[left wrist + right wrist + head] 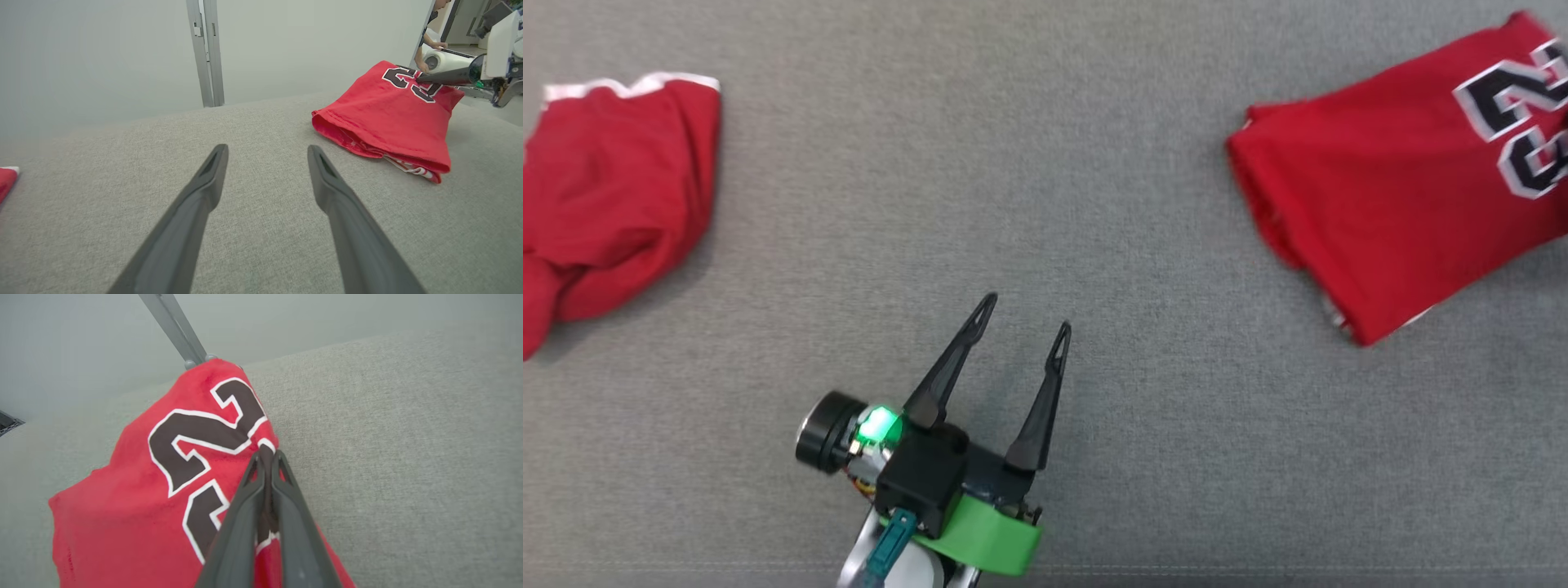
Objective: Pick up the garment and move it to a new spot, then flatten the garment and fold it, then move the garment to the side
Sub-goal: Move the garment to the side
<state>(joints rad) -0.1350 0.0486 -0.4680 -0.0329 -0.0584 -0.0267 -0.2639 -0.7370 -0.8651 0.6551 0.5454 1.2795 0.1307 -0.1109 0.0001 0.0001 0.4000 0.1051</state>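
surface: a grey woven cloth surface point(1143, 204), wide and flat, with a pale wall behind it.
task's thing: the folded jersey point(1388, 204), red with a dark number, lies on the robot's right part of the surface.
long axis: it runs slantwise in the head view, from the hem end, which faces the middle of the surface, to the number end, farther off and to the right.
right gripper point(267, 457): closed, its fingers pinching the jersey's edge on the number itself; cloth shows between them.
left gripper point(1026, 314): fingers spread, nothing between them, well apart from the jersey, on its hem side.
other garment point(613, 204): red, crumpled, far from the jersey, beyond the left gripper.
nearer arm: the right one; it touches the jersey.
step, as I judge: the fold looks done, so moving the jersey aside remains. A pull from the number end would drag it along its long axis, and the layers may slip open.
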